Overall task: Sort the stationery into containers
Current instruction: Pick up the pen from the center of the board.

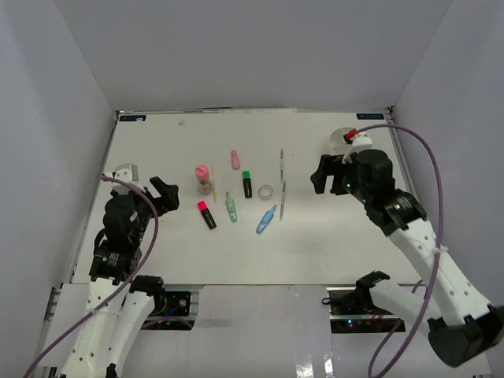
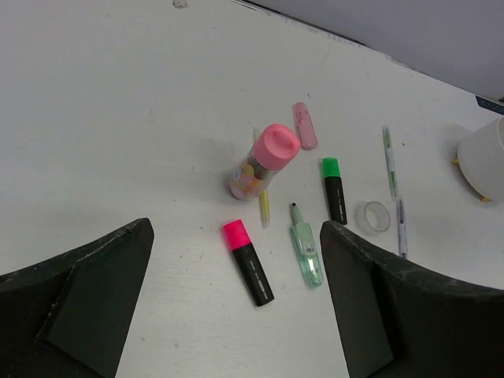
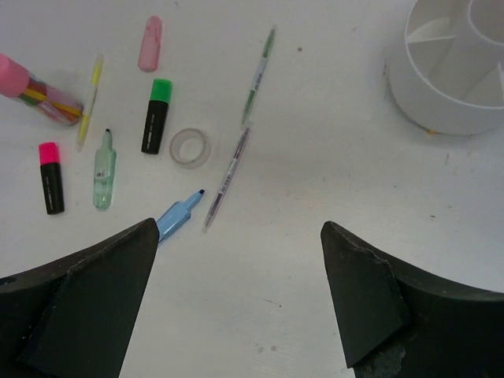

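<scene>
The stationery lies in a loose cluster mid-table. It includes a pink-capped clear tube (image 1: 203, 178), a pink eraser (image 1: 235, 160), a green-capped highlighter (image 1: 247, 184), a pink-capped highlighter (image 1: 206, 214), a pale green pen (image 1: 231, 207), a blue pen (image 1: 266, 219), a tape ring (image 1: 266, 191) and two thin pencils (image 1: 282, 179). The white divided tub (image 3: 449, 63) stands at the back right, partly hidden behind the right arm in the top view. My left gripper (image 2: 236, 299) hovers open left of the cluster. My right gripper (image 3: 236, 299) hangs open and holds nothing, between cluster and tub.
White walls enclose the table on the left, back and right. A yellow pencil (image 2: 264, 206) lies beside the clear tube. The right arm's purple cable loops above the tub (image 1: 346, 140). Bare tabletop (image 1: 331, 236) lies in front of the cluster.
</scene>
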`<control>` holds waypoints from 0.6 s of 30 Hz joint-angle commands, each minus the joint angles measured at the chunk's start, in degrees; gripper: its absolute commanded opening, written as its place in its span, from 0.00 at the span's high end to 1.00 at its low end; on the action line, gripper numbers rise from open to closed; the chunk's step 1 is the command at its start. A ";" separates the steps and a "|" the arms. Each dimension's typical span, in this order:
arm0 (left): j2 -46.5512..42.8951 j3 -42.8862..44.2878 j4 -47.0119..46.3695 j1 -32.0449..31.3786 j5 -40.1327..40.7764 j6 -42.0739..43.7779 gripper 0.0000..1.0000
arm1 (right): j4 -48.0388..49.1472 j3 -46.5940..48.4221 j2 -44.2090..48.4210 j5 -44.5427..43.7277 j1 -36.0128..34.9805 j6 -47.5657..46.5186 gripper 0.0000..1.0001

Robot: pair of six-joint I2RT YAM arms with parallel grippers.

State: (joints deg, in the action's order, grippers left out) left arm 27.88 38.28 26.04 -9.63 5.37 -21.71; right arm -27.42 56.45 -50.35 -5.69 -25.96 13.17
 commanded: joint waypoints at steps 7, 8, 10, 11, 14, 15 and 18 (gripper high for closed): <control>-0.72 -4.09 -4.95 0.05 4.56 0.80 0.02 | 1.66 4.64 -22.23 -2.21 -0.94 8.19 0.13; -1.76 -4.44 -4.86 0.05 4.91 0.71 0.02 | 1.58 5.68 -24.16 -2.65 -1.11 8.71 0.15; -2.91 -5.06 -4.95 -0.04 4.92 0.53 0.02 | 0.44 8.14 -29.88 -4.23 -1.55 9.76 0.23; -2.92 -5.15 -4.86 0.05 4.66 0.45 0.02 | 0.09 8.94 -31.81 -4.41 -1.73 10.03 0.25; -3.09 -5.32 -4.86 -0.13 3.86 0.45 0.02 | -0.62 11.40 -38.06 -5.11 -2.78 10.74 0.28; -3.18 -5.32 -4.86 -0.04 3.86 0.36 0.02 | -1.31 12.97 -40.59 -6.07 -3.57 10.82 0.28; -3.18 -5.41 -4.95 -0.39 3.69 0.27 0.02 | -2.46 16.22 -44.82 -8.88 -5.33 11.18 0.30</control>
State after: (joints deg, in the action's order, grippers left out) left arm 24.97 33.12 21.91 -9.63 8.78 -21.45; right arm -28.51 67.96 -92.55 -10.76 -29.45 22.65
